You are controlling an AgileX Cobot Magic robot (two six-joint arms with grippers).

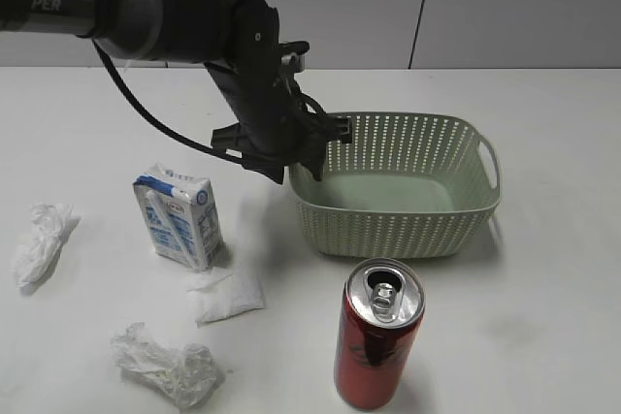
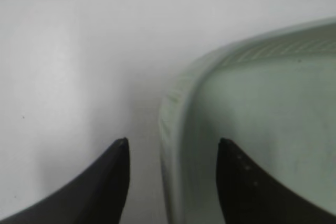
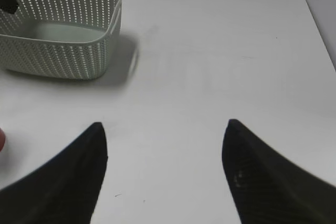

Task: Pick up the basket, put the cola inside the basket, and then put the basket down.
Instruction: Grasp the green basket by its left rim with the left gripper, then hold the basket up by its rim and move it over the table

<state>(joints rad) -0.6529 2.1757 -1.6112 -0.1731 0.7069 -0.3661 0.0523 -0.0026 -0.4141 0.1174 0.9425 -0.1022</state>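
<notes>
Black jaws of the left gripper (image 2: 172,148) are standing apart, straddling the left rim of the basket (image 2: 252,93), closing on it. Right gripper (image 3: 164,129) is hanging wide open, holding nothing. Cola (image 1: 378,334) is standing near, in front of the basket.

Cola (image 1: 378,346) stands before basket (image 1: 398,230); milk carton (image 1: 178,216) left of basket.

basket (image 1: 398,186) interior bare, cola (image 1: 378,346) top unobstructed, milk carton (image 1: 179,215) leftward
</notes>
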